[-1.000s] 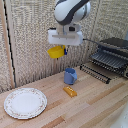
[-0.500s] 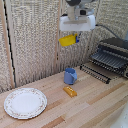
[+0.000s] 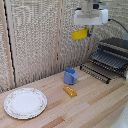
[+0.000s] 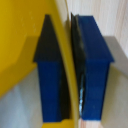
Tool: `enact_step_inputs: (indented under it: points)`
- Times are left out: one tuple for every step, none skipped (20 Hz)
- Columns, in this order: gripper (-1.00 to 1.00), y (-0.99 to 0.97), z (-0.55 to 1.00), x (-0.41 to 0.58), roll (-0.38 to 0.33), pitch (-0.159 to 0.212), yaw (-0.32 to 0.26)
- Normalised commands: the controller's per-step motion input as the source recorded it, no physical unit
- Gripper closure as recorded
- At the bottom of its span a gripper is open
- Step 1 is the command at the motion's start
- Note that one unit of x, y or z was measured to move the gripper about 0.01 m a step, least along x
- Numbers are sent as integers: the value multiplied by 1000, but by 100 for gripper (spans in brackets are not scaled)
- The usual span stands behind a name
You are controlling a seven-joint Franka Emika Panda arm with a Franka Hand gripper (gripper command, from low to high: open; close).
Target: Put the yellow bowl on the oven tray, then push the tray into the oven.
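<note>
The yellow dish hangs high in the air in the exterior view, tilted, held under the white wrist of my gripper. In the wrist view the blue fingers are shut on the yellow dish's rim, one finger on each side of the thin yellow wall. The oven stands at the exterior view's right with its door down. The baking sheet, dark with wire bars, sticks out of its front, lower than the dish and toward the exterior view's right.
On the wooden table stand a blue cup, a small orange block in front of it, and a large white patterned plate at the exterior view's left. A woven screen forms the back wall.
The arm has carried the yellow dish upward and toward the exterior view's right, closer to the oven. Nothing on the table has moved.
</note>
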Motion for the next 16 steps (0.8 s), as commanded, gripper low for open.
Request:
enact_step_inputs:
  points:
    - [100, -943, 0, 134, 28, -97, -60]
    - [100, -946, 0, 146, 30, -101, -59]
    - [100, -946, 0, 149, 33, -104, -56]
    - [100, -946, 0, 154, 39, -104, -51]
    - [100, -951, 0, 163, 42, -96, -47]
    - [100, -946, -14, 160, 45, -89, -47]
    - [100, -949, -94, 160, 47, -74, -46]
    - [100, -946, -143, 137, 45, -56, -51]
    - [100, -946, -200, 123, 45, -38, -52]
    - [100, -954, -229, 103, 46, -18, -48]
    - [100, -963, -254, 97, 50, -1, -41]
    - [100, -909, -271, 97, 44, 0, -28]
    - [100, -843, -291, 91, 38, 0, 0]
    - [100, -751, -289, 94, 25, 0, 0]
    - [100, -726, -237, 100, 27, 5, 0]
    - [100, -717, -220, 100, 34, 9, 0]
